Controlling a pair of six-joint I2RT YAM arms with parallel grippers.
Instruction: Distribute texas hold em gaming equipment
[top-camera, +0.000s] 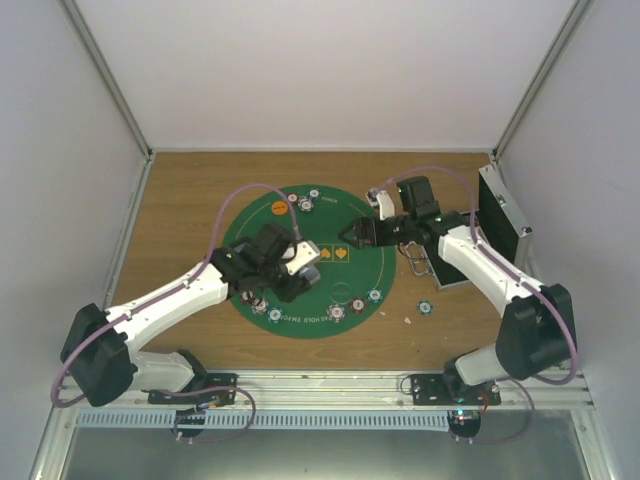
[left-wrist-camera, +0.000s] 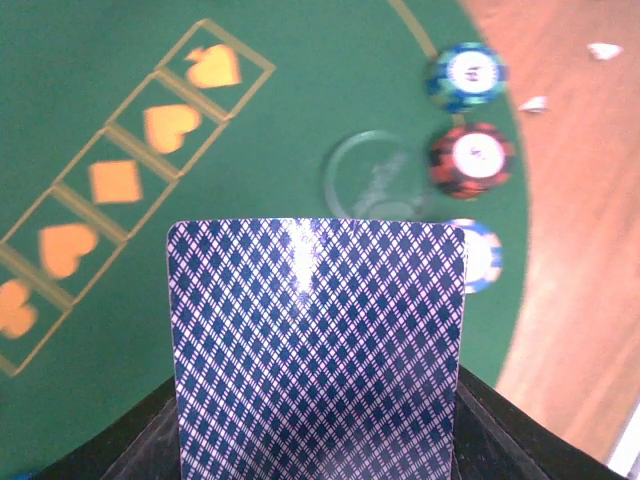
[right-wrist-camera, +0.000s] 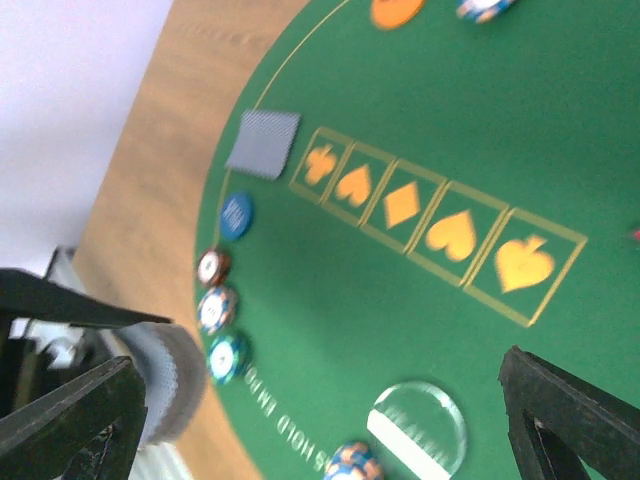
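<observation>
My left gripper (top-camera: 298, 264) hovers over the middle of the green mat, shut on a deck of blue-backed playing cards (left-wrist-camera: 315, 350) that fills the left wrist view. My right gripper (right-wrist-camera: 320, 365) stands open above the mat with nothing between its fingers. One face-down card (right-wrist-camera: 264, 143) lies at the mat's rim beside a blue disc (right-wrist-camera: 235, 215). Past the blue disc, three chips (right-wrist-camera: 217, 308) sit in a row. An orange disc (top-camera: 278, 208) and three chips (top-camera: 309, 199) lie at the far edge. A clear round disc (right-wrist-camera: 417, 430) rests near more chips (left-wrist-camera: 471, 158).
The round green felt mat (top-camera: 330, 280) covers the table's centre. An open silver metal case (top-camera: 500, 215) stands at the right, behind my right arm. One chip (top-camera: 425, 307) lies on the bare wood right of the mat. White walls close in three sides.
</observation>
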